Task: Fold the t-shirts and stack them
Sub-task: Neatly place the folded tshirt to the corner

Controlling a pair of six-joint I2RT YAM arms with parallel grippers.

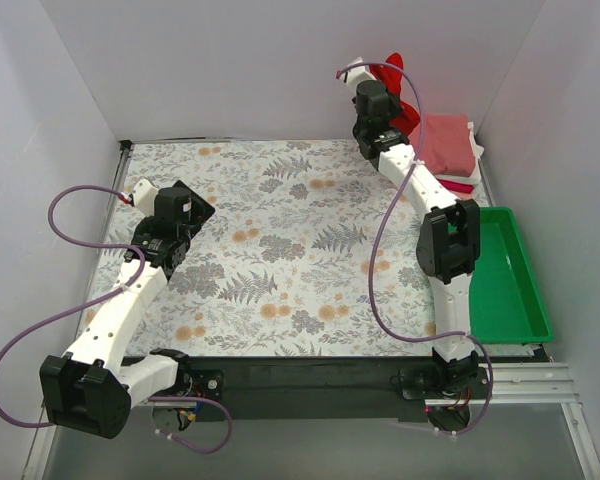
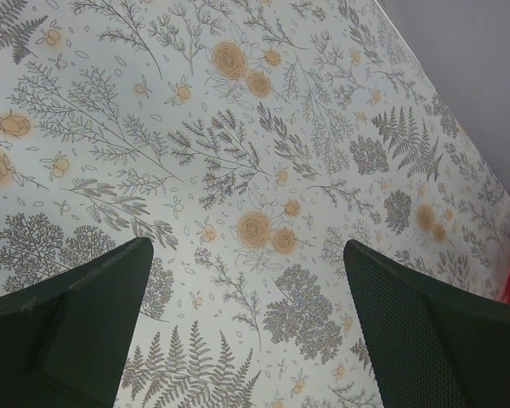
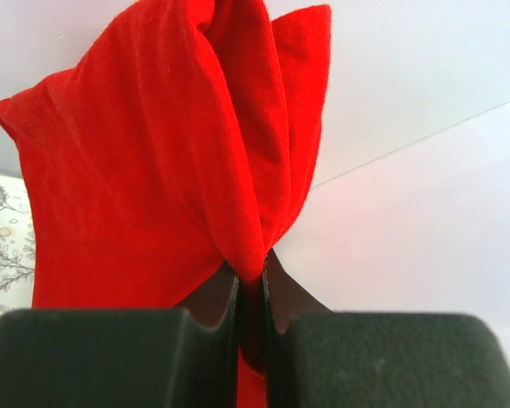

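My right gripper (image 1: 385,78) is shut on the bright red t-shirt (image 1: 404,100) and holds it bunched in the air near the back wall. In the right wrist view the red t-shirt (image 3: 170,170) hangs pinched between the closed fingers (image 3: 195,357). A stack of folded t-shirts (image 1: 450,145), salmon-pink on top with white and crimson edges below, lies at the back right of the table. My left gripper (image 1: 185,240) is open and empty, hovering over the floral tablecloth (image 1: 290,240) at the left; its fingers (image 2: 76,323) stand wide apart above the cloth (image 2: 255,170).
A green plastic tray (image 1: 515,300) sits at the right edge of the table, beside the right arm. White walls close in the back and both sides. The black base rail (image 1: 310,380) runs along the near edge.
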